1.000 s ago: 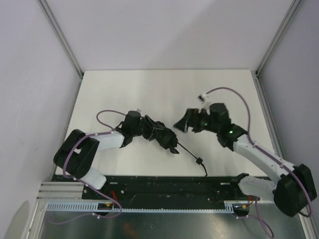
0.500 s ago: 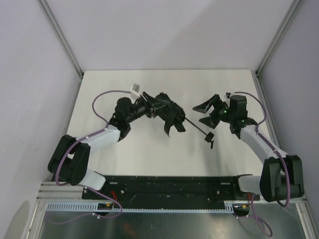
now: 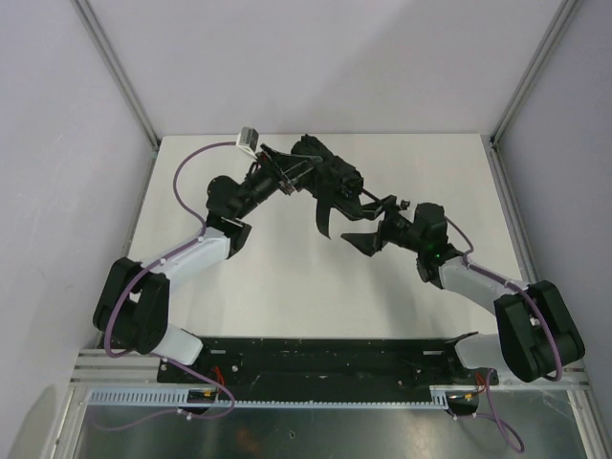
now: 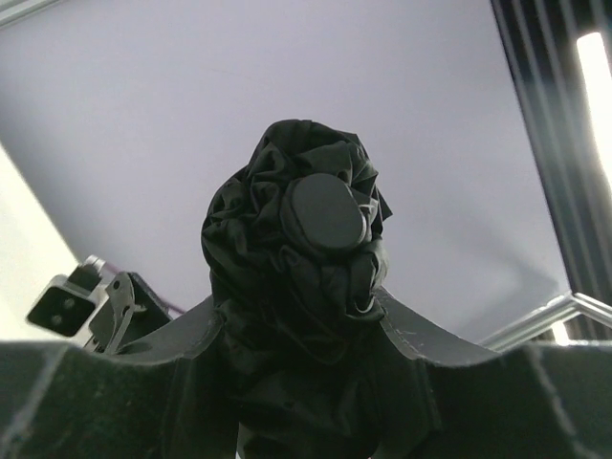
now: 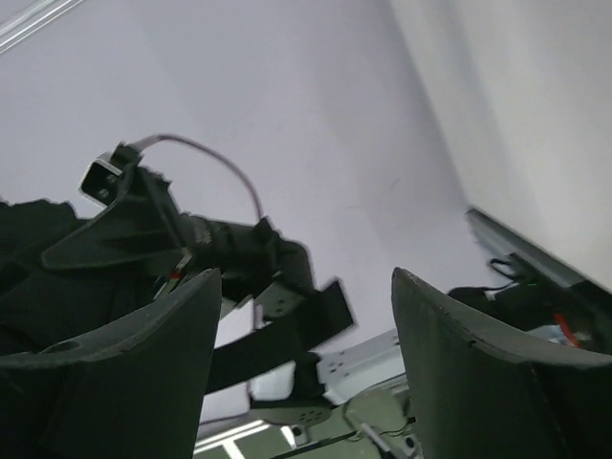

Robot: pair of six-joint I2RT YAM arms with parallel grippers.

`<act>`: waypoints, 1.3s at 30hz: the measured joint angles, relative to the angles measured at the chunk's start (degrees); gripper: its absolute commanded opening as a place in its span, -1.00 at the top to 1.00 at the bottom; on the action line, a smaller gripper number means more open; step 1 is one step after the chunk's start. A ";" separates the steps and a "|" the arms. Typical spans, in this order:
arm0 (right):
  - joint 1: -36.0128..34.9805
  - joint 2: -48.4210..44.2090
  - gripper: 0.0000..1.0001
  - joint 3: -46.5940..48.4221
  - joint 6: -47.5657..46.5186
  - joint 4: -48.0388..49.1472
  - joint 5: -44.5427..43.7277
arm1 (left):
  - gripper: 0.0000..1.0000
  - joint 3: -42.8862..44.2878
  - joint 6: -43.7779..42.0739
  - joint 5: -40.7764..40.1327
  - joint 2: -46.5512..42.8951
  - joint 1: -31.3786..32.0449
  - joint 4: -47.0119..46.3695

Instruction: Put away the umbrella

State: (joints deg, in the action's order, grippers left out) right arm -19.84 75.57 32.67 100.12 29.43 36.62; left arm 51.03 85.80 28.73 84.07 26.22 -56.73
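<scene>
Umbrella: the black bundle (image 3: pixel 330 182) was lifted over the 12 o'clock side of the table (image 3: pixel 277 296), its thin shaft pointing toward 4 o'clock.
Left gripper: (image 3: pixel 292 178) it pinched the crumpled canopy (image 4: pixel 306 239) from the 9 o'clock side.
Right gripper: (image 3: pixel 368 229) it sat at the umbrella's 4 o'clock by the shaft end, its fingers (image 5: pixel 124 354) spread and gripping nothing.

Robot test cell in a lab.
A bare white surface (image 3: pixel 287 296) is boxed in by plain pale panels (image 3: pixel 316 57) on aluminium posts (image 3: pixel 117 72). Two white-and-black arms (image 3: pixel 191 261) trailing purple cables (image 3: pixel 177 186) are bolted to a black rail (image 3: pixel 316 349) at its near edge.
</scene>
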 measured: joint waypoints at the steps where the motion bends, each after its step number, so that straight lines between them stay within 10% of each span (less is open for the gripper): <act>1: -1.33 -0.02 -0.47 -0.02 2.51 2.29 -0.81 | 1.00 0.28 0.52 -0.02 0.28 0.00 -0.87; 39: -16.00 -4.98 -0.05 -0.09 12.44 6.78 -12.46 | 1.00 2.69 3.30 -0.39 0.90 0.35 -5.55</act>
State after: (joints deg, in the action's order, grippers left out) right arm -35.83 70.59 32.58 112.55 36.21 24.16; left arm 53.71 89.10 28.34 84.97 26.57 -62.28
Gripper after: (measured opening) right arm 0.541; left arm 0.468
